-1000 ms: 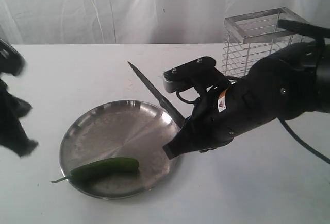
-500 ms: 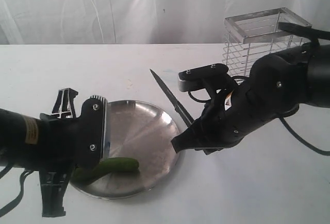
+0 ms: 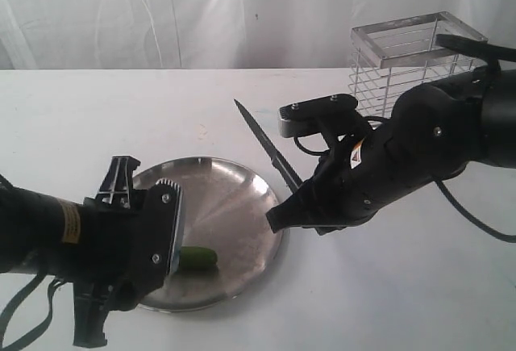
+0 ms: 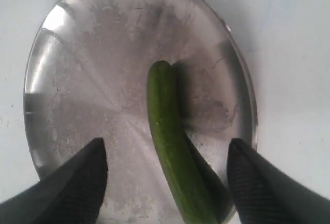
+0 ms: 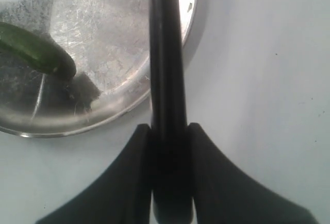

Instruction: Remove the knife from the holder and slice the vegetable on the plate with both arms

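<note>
We log the left claw (image 4: 166, 142) spread wide over the steel plate (image 4: 87, 64). Its two fingers (image 4: 77, 183) flank the green vegetable (image 4: 162, 100) with a gap on each side, and it holds nothing. The vegetable lies on the plate, toward the near side in the exterior view. The right claw (image 5: 168, 127) is clamped on the knife (image 5: 166, 54), whose dark blade slants above the plate's right rim. The wire holder (image 3: 403, 68) stands on the white worktop (image 3: 121, 109) behind the right arm (image 3: 435, 149), well apart from the plate.

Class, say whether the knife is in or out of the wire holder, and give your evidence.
Out. The right hand grips the knife at the plate's edge, well clear of the holder behind.
</note>
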Robot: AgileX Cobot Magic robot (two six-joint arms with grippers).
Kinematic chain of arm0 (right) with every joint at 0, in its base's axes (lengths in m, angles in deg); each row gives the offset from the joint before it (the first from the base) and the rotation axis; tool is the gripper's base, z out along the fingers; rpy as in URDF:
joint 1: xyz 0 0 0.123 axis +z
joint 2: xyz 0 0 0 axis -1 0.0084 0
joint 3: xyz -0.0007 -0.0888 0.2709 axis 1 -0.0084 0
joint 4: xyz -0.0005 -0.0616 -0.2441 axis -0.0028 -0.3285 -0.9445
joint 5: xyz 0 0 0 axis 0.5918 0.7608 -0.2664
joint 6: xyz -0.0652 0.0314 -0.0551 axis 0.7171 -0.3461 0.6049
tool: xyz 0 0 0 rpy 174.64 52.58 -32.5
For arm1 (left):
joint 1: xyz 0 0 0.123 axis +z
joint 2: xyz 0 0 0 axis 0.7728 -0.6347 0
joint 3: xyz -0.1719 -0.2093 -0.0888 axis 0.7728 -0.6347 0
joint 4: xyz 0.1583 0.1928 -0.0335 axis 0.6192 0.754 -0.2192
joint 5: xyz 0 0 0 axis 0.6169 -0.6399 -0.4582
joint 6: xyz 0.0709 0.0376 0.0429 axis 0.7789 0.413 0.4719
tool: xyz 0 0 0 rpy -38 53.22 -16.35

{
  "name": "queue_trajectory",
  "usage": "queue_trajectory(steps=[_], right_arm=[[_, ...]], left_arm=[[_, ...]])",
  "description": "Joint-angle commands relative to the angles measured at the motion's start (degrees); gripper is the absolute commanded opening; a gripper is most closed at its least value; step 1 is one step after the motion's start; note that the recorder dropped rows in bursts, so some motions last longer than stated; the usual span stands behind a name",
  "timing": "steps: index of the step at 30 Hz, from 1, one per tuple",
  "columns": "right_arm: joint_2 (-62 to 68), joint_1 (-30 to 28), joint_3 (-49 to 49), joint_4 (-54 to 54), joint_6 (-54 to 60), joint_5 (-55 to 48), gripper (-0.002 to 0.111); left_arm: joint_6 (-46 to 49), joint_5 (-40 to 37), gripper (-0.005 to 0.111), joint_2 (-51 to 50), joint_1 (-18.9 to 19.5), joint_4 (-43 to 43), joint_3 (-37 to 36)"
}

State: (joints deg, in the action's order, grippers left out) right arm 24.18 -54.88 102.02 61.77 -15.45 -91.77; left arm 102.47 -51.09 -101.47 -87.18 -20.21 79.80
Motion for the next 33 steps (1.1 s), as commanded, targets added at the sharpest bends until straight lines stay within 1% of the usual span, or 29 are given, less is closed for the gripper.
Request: queue_trajectory(steps=[1,3,4,5,6,8,10,12,14,16,19,21,25,27,33], right_arm=[[-0.2,-0.4,-0.1,0.1,0.0,0.8,0.000],[-0.2,-0.4,-0.1,0.1,0.0,0.4,0.000],[-0.2,-0.4,-0.1,0.1,0.0,0.2,0.000],[-0.2,-0.4,-0.1,0.1,0.0,0.1,0.000],[-0.2,-0.4,-0.1,0.1,0.0,0.1,0.000],[-0.2,-0.4,-0.1,0.1,0.0,0.1,0.000],[-0.2,-0.4,-0.1,0.1,0.0,0.1,0.000],[-0.2,-0.4,-0.1,0.1,0.0,0.1,0.000],[-0.2,-0.4,-0.1,0.1,0.0,0.0,0.000],[-0.2,-0.4,-0.1,0.1,0.0,0.1,0.000],[-0.2,-0.4,-0.1,0.2,0.0,0.4,0.000],[-0.2,-0.4,-0.1,0.4,0.0,0.4,0.000],[-0.2,-0.4,-0.1,0.4,0.0,0.6,0.000],[-0.2,-0.4,-0.1,0.4,-0.3,0.7,0.000],[-0.2,-0.4,-0.1,0.5,-0.4,1.0,0.000]], left_arm=[[-9.7,2.2,0.064,-1.6,4.9,-0.2,0.0],[-15.4,2.5,0.062,-3.6,8.0,-0.3,2.3],[-18.6,1.3,0.062,-4.6,9.3,-0.3,4.1],[-20.2,-0.7,0.062,-5.5,9.9,-0.3,5.9],[-19.9,-4.7,0.062,-6.8,10.2,-0.3,8.3],[-15.3,-15.8,0.062,-10.1,10.2,-1.3,13.9],[-9.3,-25.1,0.059,-13.2,10.0,-7.8,19.5],[-2.9,-34.4,0.054,-16.4,10.0,-16.5,25.7],[-1.0,-40.0,0.050,-18.9,10.0,-19.8,30.4],[-1.9,-40.1,0.047,-20.8,10.0,-18.2,32.4],[-3.0,-38.4,0.049,-22.5,10.1,-12.5,32.2],[-3.0,-36.9,0.054,-23.2,10.1,-9.0,30.8],[-2.9,-32.3,0.069,-23.3,10.1,-4.6,27.1],[-2.9,-30.4,0.074,-23.3,10.1,-2.3,24.8],[-2.9,-24.8,0.074,-23.3,10.1,-1.7,21.0]])
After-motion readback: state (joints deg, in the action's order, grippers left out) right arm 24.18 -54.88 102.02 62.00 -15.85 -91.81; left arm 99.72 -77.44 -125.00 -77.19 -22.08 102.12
